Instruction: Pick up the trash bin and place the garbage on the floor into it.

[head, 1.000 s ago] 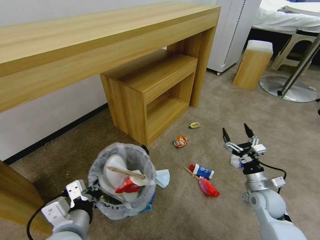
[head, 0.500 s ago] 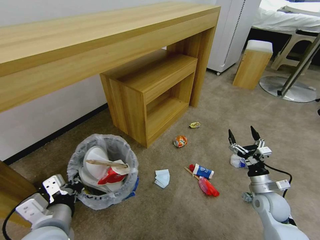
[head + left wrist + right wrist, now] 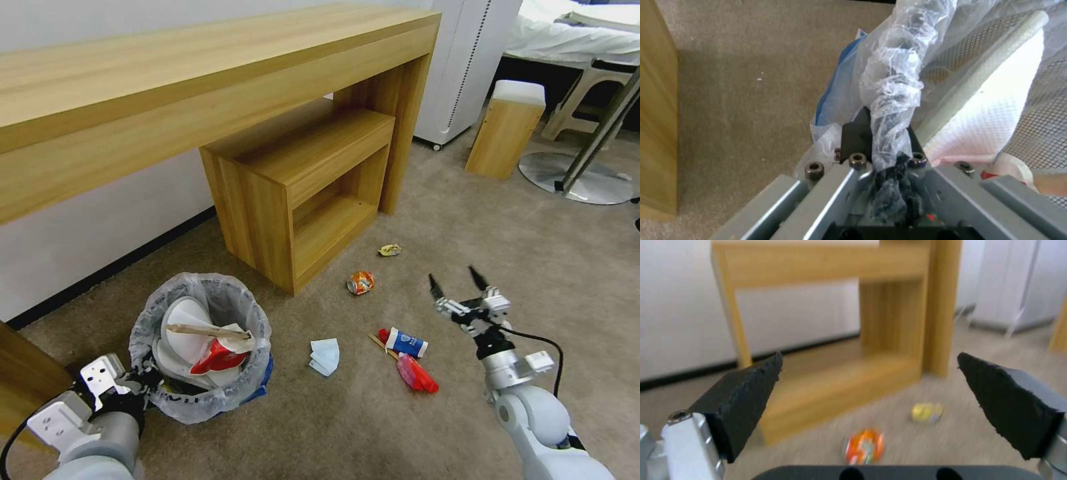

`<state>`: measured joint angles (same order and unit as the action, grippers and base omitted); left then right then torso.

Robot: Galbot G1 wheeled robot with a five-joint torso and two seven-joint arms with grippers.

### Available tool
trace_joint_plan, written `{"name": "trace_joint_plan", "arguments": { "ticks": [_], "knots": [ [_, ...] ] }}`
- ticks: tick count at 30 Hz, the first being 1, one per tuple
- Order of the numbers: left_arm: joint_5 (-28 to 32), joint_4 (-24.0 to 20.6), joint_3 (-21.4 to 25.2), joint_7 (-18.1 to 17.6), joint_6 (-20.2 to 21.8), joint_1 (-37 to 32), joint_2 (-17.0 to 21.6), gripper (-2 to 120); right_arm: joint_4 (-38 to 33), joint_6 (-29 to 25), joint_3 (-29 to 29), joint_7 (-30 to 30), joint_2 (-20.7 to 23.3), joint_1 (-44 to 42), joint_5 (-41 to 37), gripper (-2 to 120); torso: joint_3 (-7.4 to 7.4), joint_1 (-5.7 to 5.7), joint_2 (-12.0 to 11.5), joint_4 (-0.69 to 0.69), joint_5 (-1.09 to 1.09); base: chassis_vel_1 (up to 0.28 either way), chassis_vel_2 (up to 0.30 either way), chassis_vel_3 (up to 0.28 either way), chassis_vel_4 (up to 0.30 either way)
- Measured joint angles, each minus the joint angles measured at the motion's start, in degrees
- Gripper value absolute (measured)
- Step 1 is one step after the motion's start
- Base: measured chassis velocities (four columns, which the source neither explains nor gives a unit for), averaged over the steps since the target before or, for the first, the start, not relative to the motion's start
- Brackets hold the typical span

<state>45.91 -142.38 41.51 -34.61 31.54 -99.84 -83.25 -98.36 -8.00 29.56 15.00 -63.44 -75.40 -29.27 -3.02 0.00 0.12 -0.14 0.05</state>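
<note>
Two grippers, split jobs: your left gripper (image 3: 143, 385) pinches the trash bin (image 3: 200, 347) by its rim, keeping it handy. Right of the bin, your right gripper (image 3: 459, 283) hangs spread wide, aimed past the red wrapper (image 3: 417, 373) toward the orange can (image 3: 361, 282) beyond.

Scene is evenly and brightly lit, no hard glare. Soft shadow is cast under the desk (image 3: 200, 87) onto the carpet (image 3: 467, 227). Straight edges are bowed by wide-angle distortion in head view. Right wrist view is motion-blurred; orange can (image 3: 864, 446) is smeared. Left wrist view is sharp, white slipper (image 3: 996, 110) overexposed.
</note>
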Motion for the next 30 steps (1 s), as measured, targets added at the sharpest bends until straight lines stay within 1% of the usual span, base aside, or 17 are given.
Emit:
{"name": "trace_joint_plan", "arguments": {
  "ticks": [1, 2, 4, 5, 6, 9, 10, 12, 13, 14, 17, 19, 21, 22, 25, 26, 30],
  "knots": [
    [-0.33, -0.07, -0.46, 0.0, -0.06, -0.12, -0.13, 1, 0.54, 4.06, -1.17, 0.15, 0.66, 0.89, -1.05, 100, 0.0, 0.0, 0.0, 0.0, 0.0, 0.0, 0.0, 0.0, 0.0],
    [-0.33, -0.07, -0.46, 0.0, -0.06, -0.12, -0.13, 1, 0.54, 4.06, -1.17, 0.15, 0.66, 0.89, -1.05, 100, 0.0, 0.0, 0.0, 0.0, 0.0, 0.0, 0.0, 0.0, 0.0],
    [-0.88, -0.17, -1.05, 0.0, -0.08, -0.22, -0.39, 1, 1.18, 11.89, -3.03, 0.76, 1.77, 2.68, -2.57, 100, 0.0, 0.0, 0.0, 0.0, 0.0, 0.0, 0.0, 0.0, 0.0],
    [-0.88, -0.17, -1.05, 0.0, -0.08, -0.22, -0.39, 1, 1.18, 11.89, -3.03, 0.76, 1.77, 2.68, -2.57, 100, 0.0, 0.0, 0.0, 0.0, 0.0, 0.0, 0.0, 0.0, 0.0],
    [-1.1, -0.25, -1.29, -0.01, -0.09, -0.3, -0.49, 1, 1.68, 15.01, -3.91, 1.64, 2.28, 3.71, -2.44, 100, 0.0, 0.0, 0.0, -0.01, 0.0, 0.0, 0.0, 0.0, 0.0],
    [-1.44, -0.61, -1.71, -0.08, -0.13, -0.56, -0.7, 1, 4.78, 21.65, -6.7, 6.4, 3.01, 8.12, 0.17, 100, 0.0, 0.0, 0.0, 0.0, -0.02, 0.0, 0.0, 0.0, 0.0],
    [-1.44, -0.61, -1.71, -0.08, -0.13, -0.56, -0.7, 1, 4.78, 21.65, -6.7, 6.4, 3.01, 8.12, 0.17, 100, 0.0, 0.0, 0.0, 0.0, -0.02, 0.0, 0.0, 0.0, 0.0],
    [-1.79, -0.8, -2.03, -0.1, -0.2, -0.74, -0.9, 1, 8.92, 23.87, -9.83, 9.35, 2.15, 12.18, 1.72, 100, 0.0, 0.0, 0.0, -0.01, -0.02, 0.0, 0.0, 0.0, 0.0],
    [-1.93, -0.83, -2.18, -0.11, -0.24, -0.87, -1.0, 1, 11.89, 24.09, -11.54, 11.52, 0.92, 14.52, 3.27, 100, 0.0, 0.0, 0.0, 0.0, -0.01, 0.0, 0.0, 0.0, 0.0],
    [-1.93, -0.83, -2.18, -0.11, -0.24, -0.87, -1.0, 1, 11.89, 24.09, -11.54, 11.52, 0.92, 14.52, 3.27, 100, 0.0, 0.0, 0.0, 0.0, -0.01, 0.0, 0.0, 0.0, 0.0],
    [-2.01, -0.84, -2.15, -0.2, -0.27, -1.27, -1.04, 1, 20.65, 22.35, -16.04, 17.83, -3.02, 19.9, 9.71, 100, 0.0, 0.0, 0.0, 0.02, 0.0, 0.0, 0.0, 0.0, 0.0],
    [-2.01, -0.84, -2.1, -0.21, -0.27, -1.34, -1.0, 1, 22.13, 22.06, -16.65, 18.51, -3.73, 20.67, 10.74, 100, 0.0, 0.0, 0.0, 0.01, -0.01, 0.0, 0.0, 0.0, 0.0],
    [-1.94, -0.85, -1.99, -0.25, -0.28, -1.44, -0.95, 1, 27.48, 21.35, -18.92, 20.5, -6.59, 23.12, 12.28, 100, -0.01, 0.0, -0.01, 0.0, 0.0, 0.0, 0.0, 0.0, 0.0],
    [-1.94, -0.85, -1.99, -0.25, -0.28, -1.44, -0.95, 1, 27.48, 21.35, -18.92, 20.5, -6.59, 23.12, 12.28, 100, -0.01, 0.0, -0.01, 0.0, 0.0, 0.0, 0.0, 0.0, 0.0],
    [-1.91, -0.86, -2.0, -0.29, -0.34, -1.43, -1.07, 1, 31.98, 20.6, -20.11, 23.17, -9.4, 24.81, 14.46, 100, 0.0, 0.0, 0.0, 0.0, -0.03, 0.0, 0.0, 0.0, 0.0],
    [-1.91, -0.86, -2.0, -0.29, -0.34, -1.43, -1.07, 1, 31.98, 20.6, -20.11, 23.17, -9.4, 24.81, 14.46, 100, 0.0, 0.0, 0.0, 0.0, -0.03, 0.0, 0.0, 0.0, 0.0],
    [-1.92, -0.86, -2.2, -0.33, -0.51, -1.4, -1.15, 1, 37.95, 19.48, -20.95, 24.79, -12.06, 26.59, 19.69, 100, -0.01, 0.0, 0.0, -0.01, -0.02, 0.0, 0.0, 0.0, 0.0]
  ]
}}
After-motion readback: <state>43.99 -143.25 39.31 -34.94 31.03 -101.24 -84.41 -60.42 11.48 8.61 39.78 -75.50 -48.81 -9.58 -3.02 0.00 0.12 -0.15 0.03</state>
